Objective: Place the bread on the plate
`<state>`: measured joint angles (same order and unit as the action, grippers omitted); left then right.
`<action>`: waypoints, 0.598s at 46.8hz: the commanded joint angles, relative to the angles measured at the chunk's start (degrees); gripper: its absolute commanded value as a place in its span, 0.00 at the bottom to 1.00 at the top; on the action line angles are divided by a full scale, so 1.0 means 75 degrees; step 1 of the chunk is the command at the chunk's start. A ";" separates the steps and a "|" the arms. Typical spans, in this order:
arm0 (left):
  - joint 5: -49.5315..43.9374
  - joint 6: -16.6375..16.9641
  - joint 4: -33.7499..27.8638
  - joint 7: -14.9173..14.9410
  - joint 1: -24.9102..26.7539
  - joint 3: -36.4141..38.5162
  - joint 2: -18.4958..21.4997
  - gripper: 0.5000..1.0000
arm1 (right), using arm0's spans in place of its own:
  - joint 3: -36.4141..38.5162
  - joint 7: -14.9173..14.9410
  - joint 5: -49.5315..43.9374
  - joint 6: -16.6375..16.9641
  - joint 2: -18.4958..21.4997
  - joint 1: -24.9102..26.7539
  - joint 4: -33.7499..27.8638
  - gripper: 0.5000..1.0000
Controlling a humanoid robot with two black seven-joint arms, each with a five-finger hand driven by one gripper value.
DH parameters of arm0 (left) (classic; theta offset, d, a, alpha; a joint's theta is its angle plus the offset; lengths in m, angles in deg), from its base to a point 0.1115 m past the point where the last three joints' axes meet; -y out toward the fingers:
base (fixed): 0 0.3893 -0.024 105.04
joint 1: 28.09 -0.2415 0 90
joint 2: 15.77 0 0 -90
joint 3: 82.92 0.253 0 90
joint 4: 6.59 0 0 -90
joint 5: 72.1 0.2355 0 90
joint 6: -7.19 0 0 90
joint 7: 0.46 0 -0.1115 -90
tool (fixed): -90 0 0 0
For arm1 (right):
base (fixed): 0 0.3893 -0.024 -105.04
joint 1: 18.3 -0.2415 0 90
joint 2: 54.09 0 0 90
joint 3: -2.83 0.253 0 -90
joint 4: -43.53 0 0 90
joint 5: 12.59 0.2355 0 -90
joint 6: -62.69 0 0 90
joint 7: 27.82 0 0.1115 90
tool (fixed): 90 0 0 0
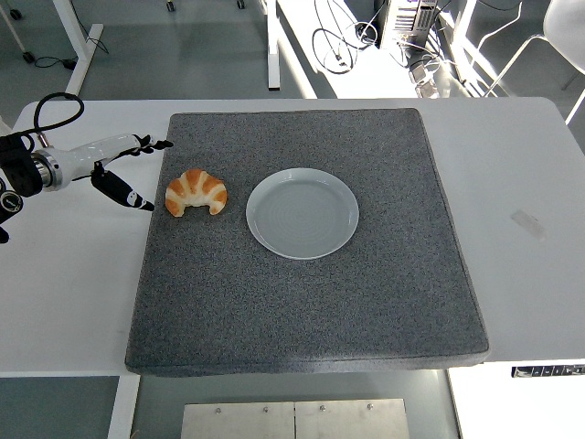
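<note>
A golden croissant (196,192) lies on the dark grey mat (311,302), just left of an empty pale plate (302,213). My left hand (128,169) reaches in from the left edge, white-backed with black fingers spread wide, thumb low and the other fingers high. It hovers a short way left of the croissant, apart from it and holding nothing. The right arm does not show.
The mat covers most of the white table (521,183). Beyond the far edge are table legs (271,46) and cables (338,41) on the floor. A small strip of tape (527,222) sits on the table at the right.
</note>
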<state>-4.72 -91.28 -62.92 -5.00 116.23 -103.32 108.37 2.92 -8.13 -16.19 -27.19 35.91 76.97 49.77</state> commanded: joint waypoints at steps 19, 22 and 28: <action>-0.0476 0.0181 0.0362 -0.0333 0.0058 0.0444 -0.0602 0.96 | 0.0000 0.0000 0.0000 0.0007 0.0000 0.0002 0.0000 1.00; -0.0487 0.0193 0.0409 -0.0356 0.0117 0.0680 -0.0578 0.96 | 0.0000 0.0000 0.0000 -0.0004 0.0000 0.0002 0.0000 1.00; -0.0558 0.0368 0.0420 -0.0379 0.0094 0.0715 -0.0614 0.96 | 0.0000 0.0000 0.0000 0.0007 0.0000 0.0002 0.0000 1.00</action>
<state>-8.73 -89.57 -59.87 -7.77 117.05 -98.02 103.98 2.92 -8.13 -16.19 -27.21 35.91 76.97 49.77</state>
